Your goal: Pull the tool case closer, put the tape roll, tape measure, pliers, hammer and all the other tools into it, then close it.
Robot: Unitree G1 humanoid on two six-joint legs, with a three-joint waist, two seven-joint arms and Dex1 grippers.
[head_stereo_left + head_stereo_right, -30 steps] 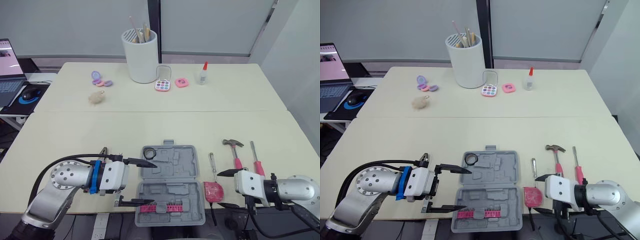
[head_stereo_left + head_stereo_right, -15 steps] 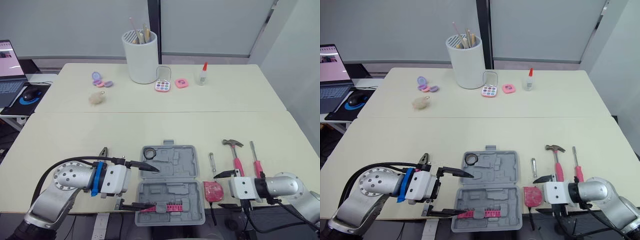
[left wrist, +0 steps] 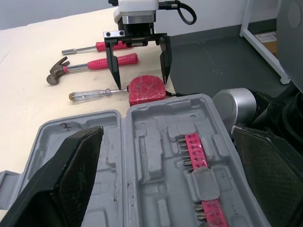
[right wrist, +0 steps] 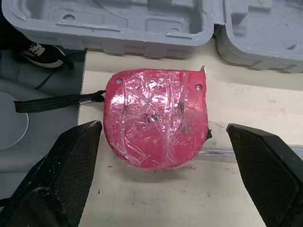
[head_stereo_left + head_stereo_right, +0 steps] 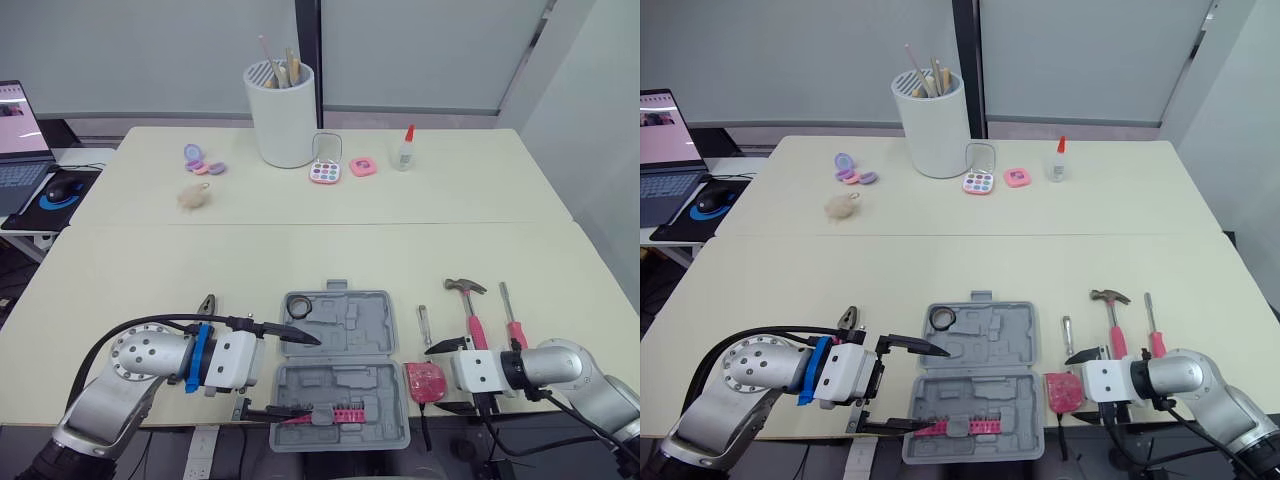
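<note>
right claw (image 5: pixel 437 378) neared tape measure (image 4: pixel 156 118)

Tool case (image 3: pixel 151 118): grey moulded plastic, matt; scuff marks were seen inside.
Bit strip (image 3: pixel 195 147): pink plastic; small metal bits were seated in it.
Tape measure (image 4: pixel 156 123): red casing was wrapped in glossy, crinkled clear film.
Hammer (image 3: pixel 90 66): dull metal head; pink ribbed grip.
Right end effector (image 3: pixel 141 81): fingers (image 4: pixel 57 179) were seen black, matt, finely textured.
Desk (image 5: pixel 300 250): cream, smooth, matt.
</note>
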